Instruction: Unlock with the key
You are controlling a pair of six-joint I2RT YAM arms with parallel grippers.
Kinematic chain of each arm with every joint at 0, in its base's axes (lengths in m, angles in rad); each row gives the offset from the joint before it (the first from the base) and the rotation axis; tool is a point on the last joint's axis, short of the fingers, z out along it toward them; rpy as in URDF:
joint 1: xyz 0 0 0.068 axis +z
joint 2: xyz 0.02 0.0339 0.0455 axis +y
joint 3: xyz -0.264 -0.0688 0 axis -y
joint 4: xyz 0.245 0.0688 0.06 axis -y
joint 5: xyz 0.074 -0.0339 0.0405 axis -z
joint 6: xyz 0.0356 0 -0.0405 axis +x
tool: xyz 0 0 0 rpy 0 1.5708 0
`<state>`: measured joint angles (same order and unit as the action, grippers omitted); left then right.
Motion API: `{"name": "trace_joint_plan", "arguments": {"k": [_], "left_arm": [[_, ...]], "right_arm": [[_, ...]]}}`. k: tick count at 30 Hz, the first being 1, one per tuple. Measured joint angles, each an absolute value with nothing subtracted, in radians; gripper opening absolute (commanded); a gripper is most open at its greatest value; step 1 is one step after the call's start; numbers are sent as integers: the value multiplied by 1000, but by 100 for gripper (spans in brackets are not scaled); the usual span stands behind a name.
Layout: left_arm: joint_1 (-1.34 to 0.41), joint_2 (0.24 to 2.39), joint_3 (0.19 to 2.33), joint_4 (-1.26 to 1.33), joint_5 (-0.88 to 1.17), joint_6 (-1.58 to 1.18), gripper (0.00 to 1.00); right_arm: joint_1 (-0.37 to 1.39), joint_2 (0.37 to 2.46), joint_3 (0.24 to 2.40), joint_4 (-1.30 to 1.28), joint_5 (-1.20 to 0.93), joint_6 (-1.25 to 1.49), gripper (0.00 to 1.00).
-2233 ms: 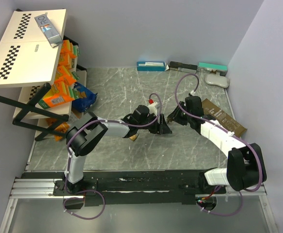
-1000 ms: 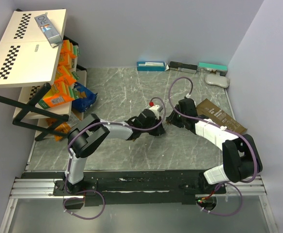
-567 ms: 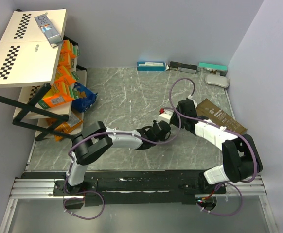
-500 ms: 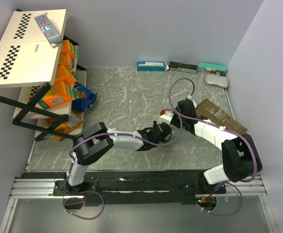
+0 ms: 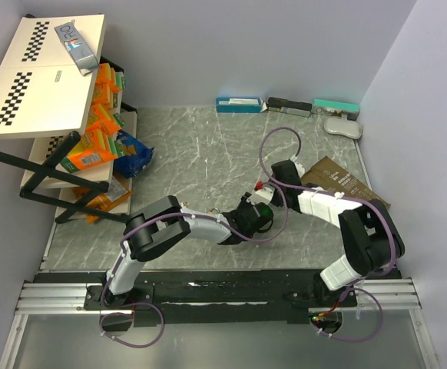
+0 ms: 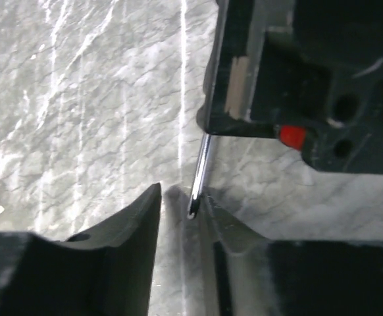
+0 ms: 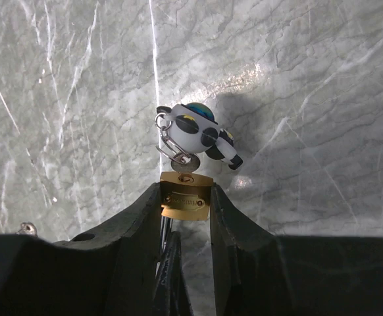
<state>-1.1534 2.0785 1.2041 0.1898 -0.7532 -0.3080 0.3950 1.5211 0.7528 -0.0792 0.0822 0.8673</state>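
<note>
left gripper (image 6: 179, 199) has moved down and partly closed; right gripper (image 7: 185, 191) clamps padlock (image 7: 186, 199)

Right wrist view. The right gripper (image 7: 186, 192) rises from the bottom edge, its two dark fingers (image 7: 132, 227) closed on the sides of a brass padlock (image 7: 186, 201) at lower centre. A key (image 7: 183, 162) sits in the padlock's top face. Its key ring (image 7: 162, 126) carries a white, blue and yellow keychain charm (image 7: 198, 135), which lies on the grey marble tabletop (image 7: 73, 92).
</note>
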Motion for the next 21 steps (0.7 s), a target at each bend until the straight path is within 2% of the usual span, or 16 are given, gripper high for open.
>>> {"name": "trace_joint_plan", "arguments": {"k": [3,6,9,21], "left_arm": [[-1153,2077,1189,205,-785,-300,62],[-1151,2062,1156,237,-803,-291,73],[-1153,2018,1094,259,-802,-274,79],[-1158,1746,853,245,-767,-306,84]], "right_arm": [[408,1532,760,-83,109,874,0],[421,1543,771,-92,139,875,0],[438,1554,774,-96,156,879,0],[459,1589,772,-128,197,898,0]]}}
